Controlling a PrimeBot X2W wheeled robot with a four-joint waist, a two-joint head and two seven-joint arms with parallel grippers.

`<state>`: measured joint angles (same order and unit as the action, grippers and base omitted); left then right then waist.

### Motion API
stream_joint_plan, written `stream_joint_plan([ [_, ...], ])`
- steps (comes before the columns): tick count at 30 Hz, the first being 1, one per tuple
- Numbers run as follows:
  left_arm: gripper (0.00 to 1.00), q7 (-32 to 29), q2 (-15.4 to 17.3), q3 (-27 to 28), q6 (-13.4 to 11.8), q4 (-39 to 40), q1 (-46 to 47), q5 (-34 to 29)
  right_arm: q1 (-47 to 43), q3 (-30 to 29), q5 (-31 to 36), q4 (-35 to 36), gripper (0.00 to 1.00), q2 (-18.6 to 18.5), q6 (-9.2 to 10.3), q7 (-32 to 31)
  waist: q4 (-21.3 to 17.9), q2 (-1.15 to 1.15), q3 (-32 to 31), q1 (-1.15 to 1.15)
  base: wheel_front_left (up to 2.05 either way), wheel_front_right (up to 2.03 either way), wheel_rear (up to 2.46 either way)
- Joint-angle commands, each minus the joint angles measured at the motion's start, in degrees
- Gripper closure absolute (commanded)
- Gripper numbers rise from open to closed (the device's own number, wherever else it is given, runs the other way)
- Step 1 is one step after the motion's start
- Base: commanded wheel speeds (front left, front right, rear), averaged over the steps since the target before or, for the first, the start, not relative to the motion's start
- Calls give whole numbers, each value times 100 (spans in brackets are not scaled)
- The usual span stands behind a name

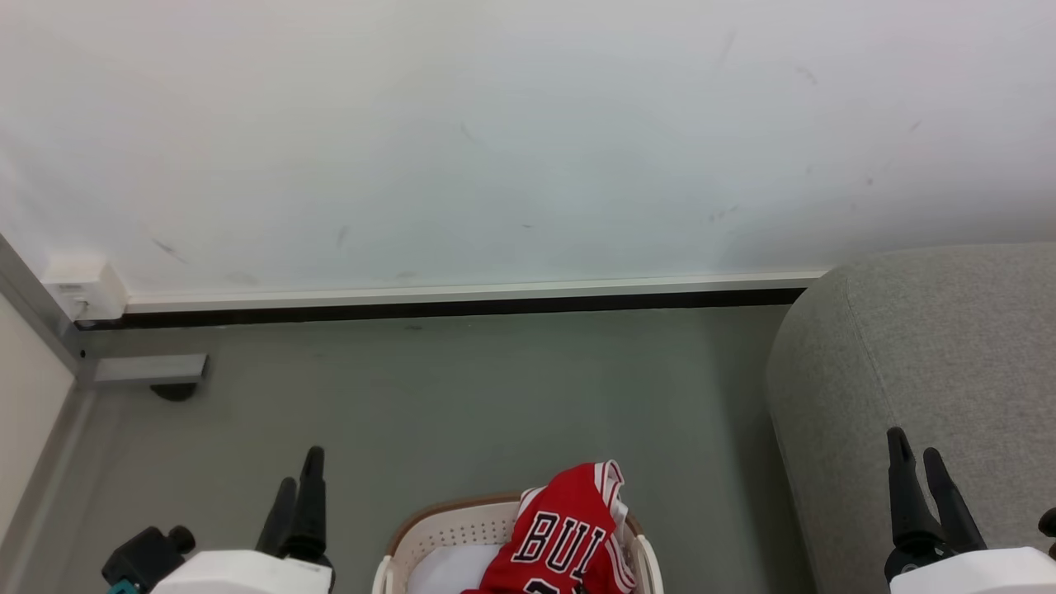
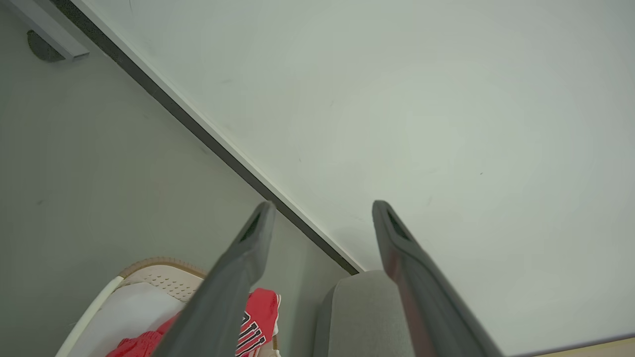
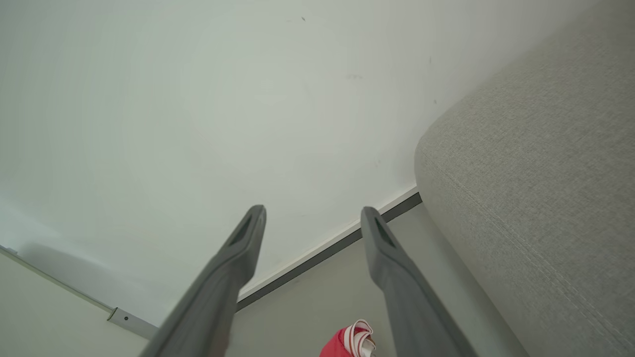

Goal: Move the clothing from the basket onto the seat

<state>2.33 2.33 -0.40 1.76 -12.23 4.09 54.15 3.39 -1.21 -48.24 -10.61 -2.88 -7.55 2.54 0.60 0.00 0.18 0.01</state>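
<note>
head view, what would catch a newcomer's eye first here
The red jersey with black letters stands out, heaped in the white basket at the bottom middle. A big grey seat bulks at the right. The left gripper and right gripper sit open at the lower corners.

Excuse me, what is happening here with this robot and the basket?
The robot faces a basket on the floor, with the red clothing in it and one jersey draped over its rim. The left gripper and the right gripper are both open, hold nothing and do not touch the clothing. The grey seat stands at the robot's right. No garment has been picked up yet.
</note>
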Motion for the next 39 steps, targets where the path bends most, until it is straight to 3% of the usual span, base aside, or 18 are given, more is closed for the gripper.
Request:
stream_joint_plan([
  [1, 0, 89, 52, -27, -21, 121, 12, -267, 45, 21, 275, 109, 0, -54, 4, 68, 5, 0, 0, 0, 0, 0, 0],
  [39, 0, 714, 146, -529, -252, 345, 58, -2956, -119, 38, 3110, 366, 0, -2, 7, 696, 222, 0, 30, -1, 0, 0, 0],
])
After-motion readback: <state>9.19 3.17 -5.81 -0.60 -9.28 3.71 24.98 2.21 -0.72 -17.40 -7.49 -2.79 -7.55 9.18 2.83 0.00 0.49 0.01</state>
